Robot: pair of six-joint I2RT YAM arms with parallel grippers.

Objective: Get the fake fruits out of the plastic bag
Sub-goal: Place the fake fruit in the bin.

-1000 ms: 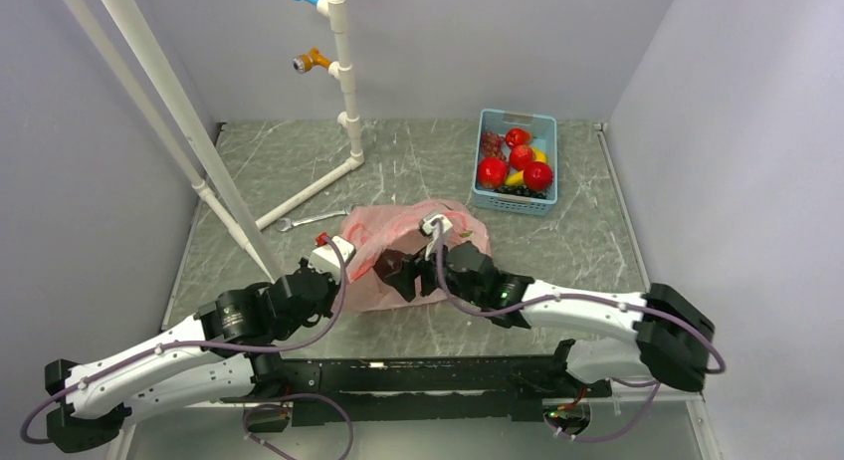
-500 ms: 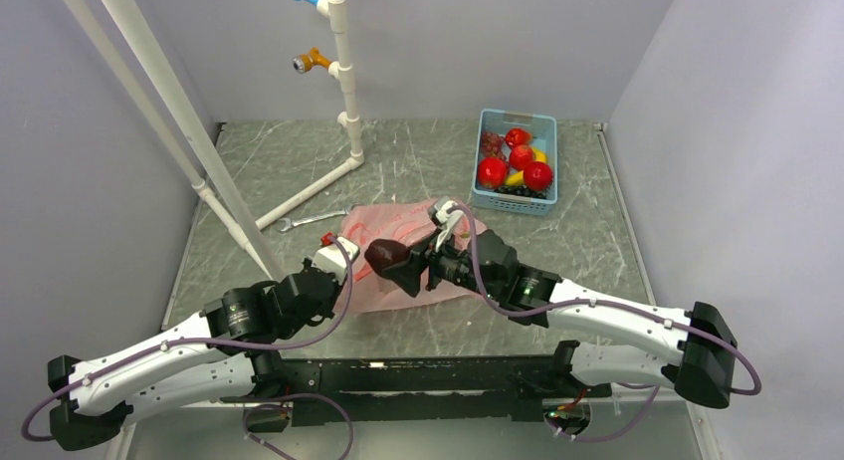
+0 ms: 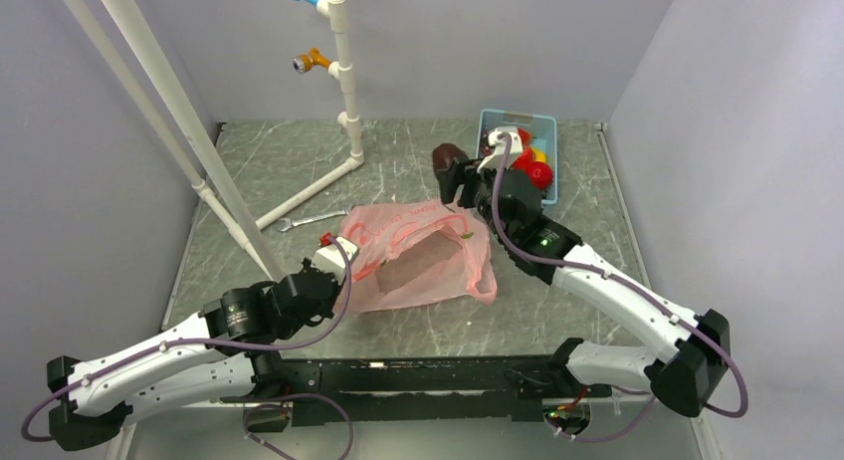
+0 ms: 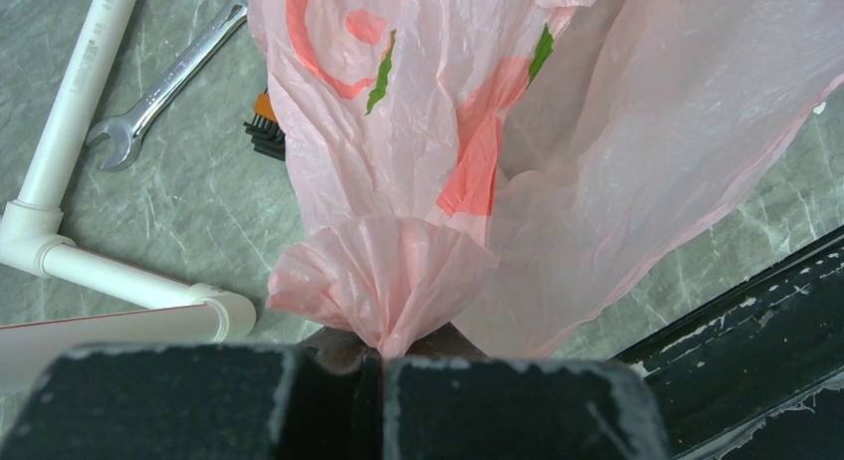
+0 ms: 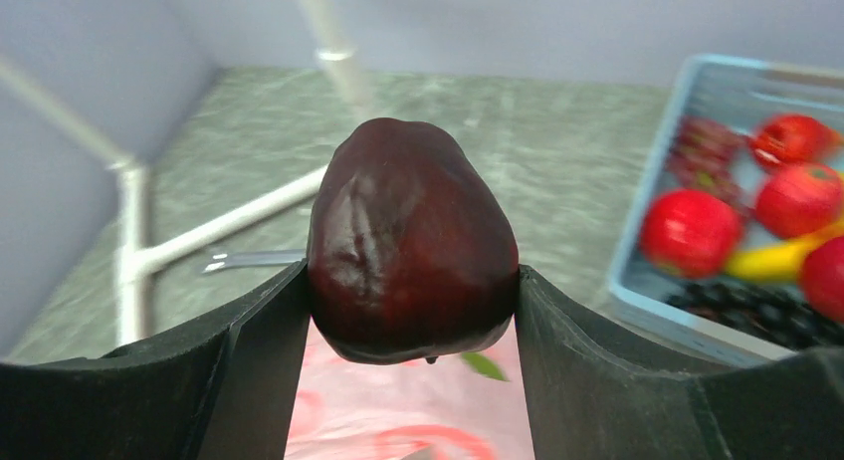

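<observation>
The pink plastic bag (image 3: 418, 256) lies mid-table, mouth open; it also fills the left wrist view (image 4: 518, 151). My left gripper (image 3: 338, 256) is shut on a bunched edge of the bag (image 4: 383, 281) at its near left corner. My right gripper (image 3: 453, 171) is shut on a dark red-brown fake fruit (image 3: 445, 159), held in the air beyond the bag, just left of the blue basket (image 3: 546, 159). The fruit fills the right wrist view (image 5: 410, 243) between both fingers. I see no fruit inside the bag.
The blue basket (image 5: 637, 281) holds red round fruits (image 5: 687, 231), reddish grapes, a yellow banana and black grapes. A wrench (image 3: 311, 219) lies left of the bag. A white pipe frame (image 3: 343, 102) stands at the back left. Walls enclose the table.
My right gripper has lifted the dark fruit out of the bag's mouth and carried it up and back toward the basket. My left gripper still holds the bag's corner.
</observation>
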